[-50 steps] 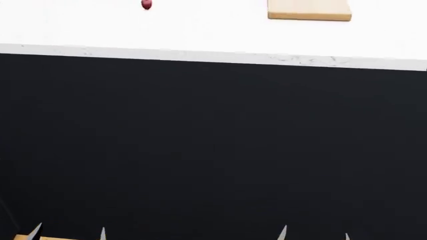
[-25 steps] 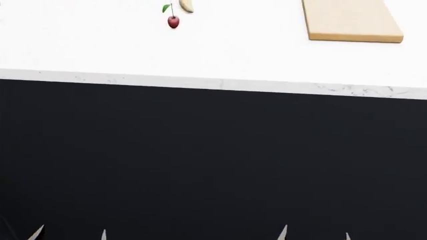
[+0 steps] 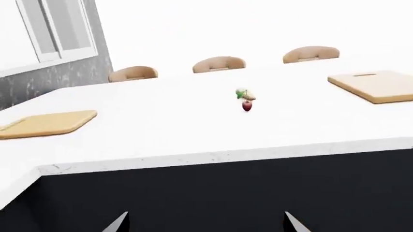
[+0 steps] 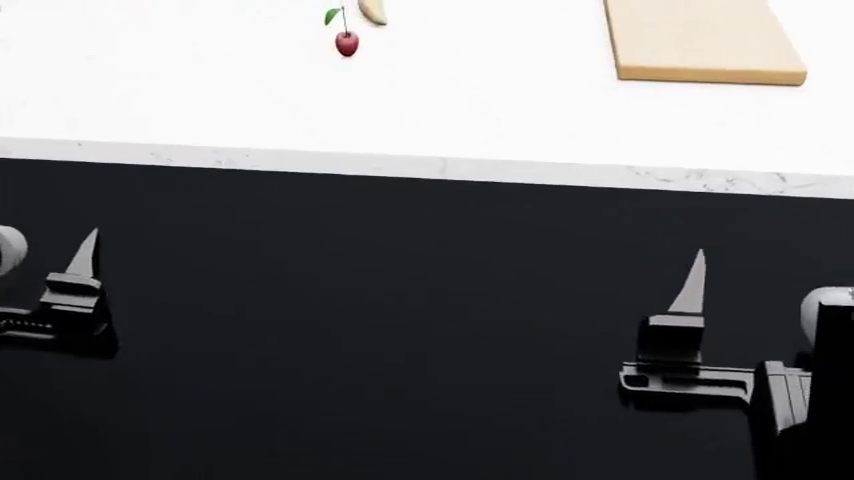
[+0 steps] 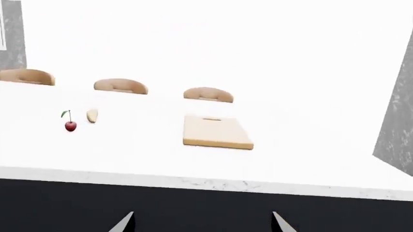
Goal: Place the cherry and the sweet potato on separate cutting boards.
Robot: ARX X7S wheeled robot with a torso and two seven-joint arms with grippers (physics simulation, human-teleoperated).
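Both arms show in front of the dark face of the table (image 4: 427, 100), above the level of its white top, and neither claw is near any task item. The left claw (image 3: 205, 223) shows two finger tips spread well apart with nothing between them; the right claw (image 5: 202, 222) shows the same, open and empty. In the head view only one finger of each is visible, at the far left and right edges, so the wrist views carry the reading. The cherry (image 4: 347, 43) sits on the table top near the front edge, red with a green leaf on its stem, and the sweet potato (image 4: 374, 10) lies just beside it, farther back, cut off by the head frame; the two do not touch. One cutting board (image 3: 48, 123) lies toward the robot's left and another cutting board (image 5: 216, 132), with a slot near its far edge, lies toward its right, both bare and each well apart from the fruit pair. With the items midway between the boards, each arm plausibly serves its own side: one item to each board. Three chair backs (image 5: 120, 86) line the far side. Judged stage: approach under way; arms must reach over the table edge first.
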